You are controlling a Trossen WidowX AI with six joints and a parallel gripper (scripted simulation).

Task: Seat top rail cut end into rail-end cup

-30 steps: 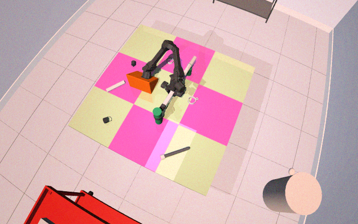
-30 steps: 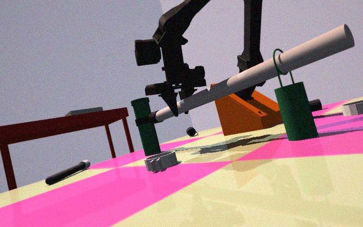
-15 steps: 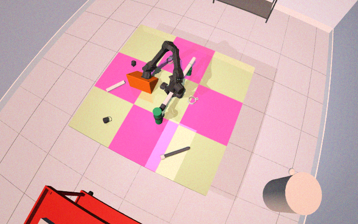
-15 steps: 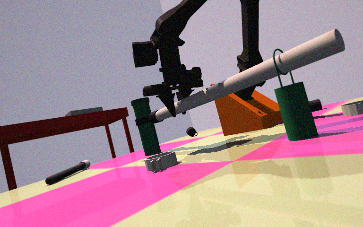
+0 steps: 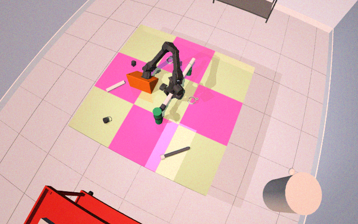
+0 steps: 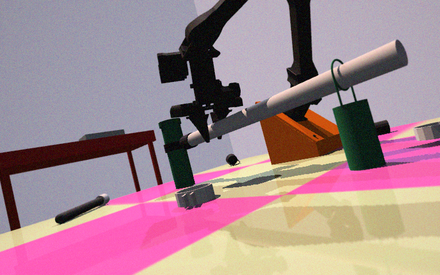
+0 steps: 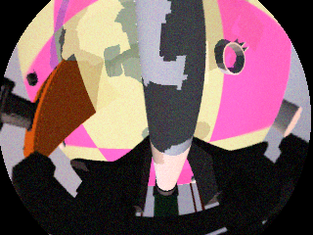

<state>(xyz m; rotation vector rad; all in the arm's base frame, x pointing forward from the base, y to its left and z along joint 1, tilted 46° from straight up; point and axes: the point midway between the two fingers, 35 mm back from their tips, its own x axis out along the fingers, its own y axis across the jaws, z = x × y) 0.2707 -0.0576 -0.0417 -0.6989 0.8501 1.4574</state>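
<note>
Rail: pinched and slanted; the far end of the rail (image 5: 189, 68) (image 6: 301, 92) (image 7: 168, 113) is raised toward the mat's (image 5: 235, 110) top edge in the top view.
Cut end: met by the cup (image 5: 162, 107) (image 6: 184, 140); whether it is fully seated cannot be told.
Big post: upright between mat centre and bottom edge, the post (image 5: 158, 118) (image 6: 182, 170) being circled by the band (image 6: 172, 146) on its upper half, below the cap.
Loop: threaded by the rail, the loop (image 6: 332, 73) being carried above the small post (image 5: 189, 72) (image 6: 360, 136).
Jaws: closed on the rail near its cup end; the gripper (image 5: 170, 94) (image 6: 213, 139) (image 7: 166, 136) is pointed downward.
Ring: laid right of mat centre, the ring (image 5: 189, 101) (image 6: 194, 197) being left untouched.
Rod: laid toward the lower-right corner, the rod (image 5: 175, 152) (image 6: 79, 209) being tipped in white.
</note>
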